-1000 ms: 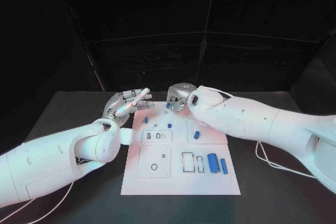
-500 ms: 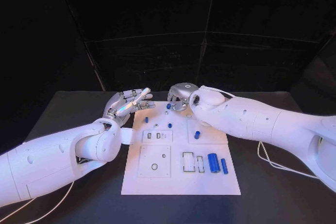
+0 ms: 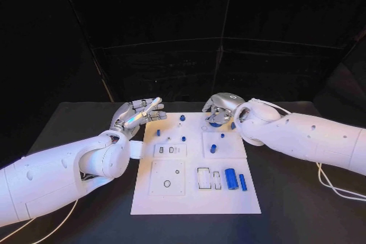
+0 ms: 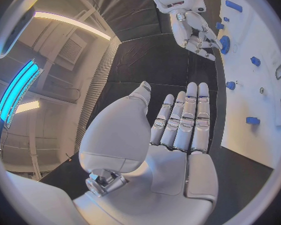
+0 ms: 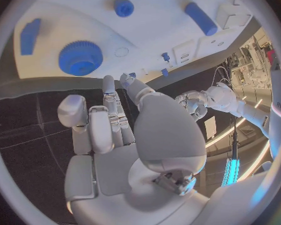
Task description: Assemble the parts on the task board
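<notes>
Locate the task board (image 3: 194,193) at the centre of the black table (image 3: 305,212). The blue parts lie scattered across it: two blue cylinders (image 3: 231,179) side by side near the board's right edge, two small blue pieces on the square plate above them, and several small blue pegs (image 3: 158,132) on the board's far left portion.

Observe the left hand (image 3: 139,114) at the board's far left corner. It holds nothing; in the left wrist view its fingers (image 4: 189,116) lie straight and close together, palm flat, over the dark table beside the board edge.

Observe the right hand (image 3: 221,107) above the board's far edge, right of centre. Its fingers (image 5: 110,110) point toward a blue gear (image 5: 81,58) (toothed rim visible in the right wrist view), which lies on the board just beyond the fingertips. The hand is empty, fingers partly curled.
</notes>
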### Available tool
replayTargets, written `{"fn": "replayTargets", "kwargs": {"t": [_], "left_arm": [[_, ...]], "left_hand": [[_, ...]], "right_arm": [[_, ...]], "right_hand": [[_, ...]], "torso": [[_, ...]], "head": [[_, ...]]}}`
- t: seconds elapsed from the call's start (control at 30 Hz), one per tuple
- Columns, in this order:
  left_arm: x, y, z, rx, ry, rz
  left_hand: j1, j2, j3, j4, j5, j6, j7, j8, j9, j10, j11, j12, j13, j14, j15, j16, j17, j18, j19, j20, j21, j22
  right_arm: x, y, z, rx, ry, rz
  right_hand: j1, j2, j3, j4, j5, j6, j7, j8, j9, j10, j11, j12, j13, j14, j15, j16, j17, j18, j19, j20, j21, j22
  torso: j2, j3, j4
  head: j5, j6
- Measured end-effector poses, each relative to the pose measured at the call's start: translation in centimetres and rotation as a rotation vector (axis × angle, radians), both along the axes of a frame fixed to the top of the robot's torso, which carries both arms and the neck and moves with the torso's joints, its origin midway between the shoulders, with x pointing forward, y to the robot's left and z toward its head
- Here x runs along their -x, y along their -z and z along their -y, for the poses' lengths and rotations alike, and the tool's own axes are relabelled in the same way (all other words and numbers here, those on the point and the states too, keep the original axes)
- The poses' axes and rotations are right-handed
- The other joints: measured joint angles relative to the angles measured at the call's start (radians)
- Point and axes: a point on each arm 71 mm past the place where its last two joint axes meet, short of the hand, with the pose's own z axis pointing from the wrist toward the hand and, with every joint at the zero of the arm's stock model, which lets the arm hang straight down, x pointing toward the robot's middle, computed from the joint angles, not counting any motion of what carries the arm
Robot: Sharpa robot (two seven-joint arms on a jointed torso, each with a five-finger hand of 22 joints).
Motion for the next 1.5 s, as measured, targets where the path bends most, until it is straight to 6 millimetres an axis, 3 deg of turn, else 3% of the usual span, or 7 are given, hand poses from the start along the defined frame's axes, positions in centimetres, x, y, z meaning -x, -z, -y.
{"fn": "replayTargets", "kwargs": {"t": [0.07,0.13,0.27,0.57,0.87,1.5], "left_arm": [[0.0,0.0,0.0,0.000,0.000,0.000],[0.0,0.0,0.0,0.000,0.000,-0.001],[0.0,0.0,0.0,0.000,0.001,-0.001],[-0.1,0.1,0.1,0.001,0.004,-0.002],[-0.2,0.1,0.2,0.002,0.007,-0.003],[-0.3,0.2,0.3,0.003,0.010,-0.005]], "left_hand": [[0.000,0.000,0.000,0.000,0.000,0.000,0.000,0.000,0.000,0.000,0.000,0.000,0.000,0.000,0.000,0.000,0.000,0.000,0.000,0.000,0.000,0.000],[0.001,0.001,0.000,0.000,0.000,0.000,0.000,0.000,0.000,0.000,0.000,0.000,0.000,0.000,0.000,0.000,0.000,0.000,0.000,0.000,0.000,0.000],[0.004,0.004,-0.003,-0.003,0.000,0.000,0.000,-0.005,0.000,0.000,0.000,0.000,0.000,0.000,0.000,0.000,0.000,0.000,0.000,0.000,0.000,0.000],[0.004,0.004,0.000,-0.006,0.000,0.000,0.000,-0.005,0.000,0.000,0.000,-0.004,0.000,0.000,0.000,0.000,0.000,0.000,0.000,0.000,0.000,-0.001],[0.004,0.004,0.000,-0.006,0.000,0.000,0.000,-0.005,0.000,0.000,0.000,-0.004,0.000,0.000,0.000,0.000,0.000,0.000,0.000,0.000,0.000,-0.001],[0.004,0.004,0.000,-0.006,0.000,0.000,0.000,-0.005,0.000,0.000,0.000,-0.004,0.000,0.000,0.000,0.000,0.000,0.000,0.000,0.000,0.000,-0.001]], "right_arm": [[0.3,-0.1,1.4,-0.035,0.032,-0.028],[0.4,0.0,2.8,-0.076,0.072,-0.062],[0.4,0.1,4.4,-0.134,0.127,-0.115],[-0.2,0.6,5.6,-0.174,0.195,-0.183],[-0.9,1.0,4.3,-0.152,0.199,-0.197],[-1.4,1.8,3.4,-0.074,0.196,-0.208]], "right_hand": [[-0.012,-0.012,-0.035,0.017,0.013,-0.005,-0.005,0.001,0.000,0.011,-0.005,0.069,0.066,-0.002,-0.004,0.023,0.036,0.000,0.022,-0.006,0.017,0.031],[-0.012,-0.012,-0.083,0.042,0.022,-0.015,-0.014,0.017,0.001,-0.022,-0.004,0.270,0.274,-0.002,-0.009,0.053,0.084,-0.009,0.036,-0.010,0.034,0.060],[0.002,0.002,-0.154,0.083,0.026,-0.042,-0.001,0.044,0.002,-0.063,0.004,0.659,0.676,-0.002,-0.009,0.101,0.135,-0.015,0.043,-0.003,0.045,0.084],[0.030,0.030,-0.226,0.127,0.028,-0.090,0.016,0.069,0.000,-0.002,0.024,0.986,1.018,0.000,0.012,0.157,0.137,-0.015,0.061,0.016,0.058,0.106],[0.041,0.040,-0.264,0.143,0.028,-0.110,0.026,0.074,-0.003,0.071,0.032,1.139,1.110,-0.003,0.022,0.174,0.136,-0.015,0.071,0.026,0.069,0.126],[0.076,0.047,-0.281,0.135,0.016,-0.117,0.027,0.085,-0.003,0.088,0.036,1.171,1.110,0.000,0.026,0.178,0.136,-0.015,0.075,0.030,0.073,0.134]], "torso": [[-0.001,0.0004,-0.0019],[-0.002,0.0010,-0.0037],[-0.005,0.0019,-0.0051],[-0.005,0.0030,-0.0057],[-0.003,0.0019,-0.0051],[-0.004,0.0018,-0.0049]], "head": [[-0.002,0.001],[-0.006,0.004],[-0.008,0.006],[-0.012,0.006],[-0.014,0.000],[-0.017,-0.011]]}}
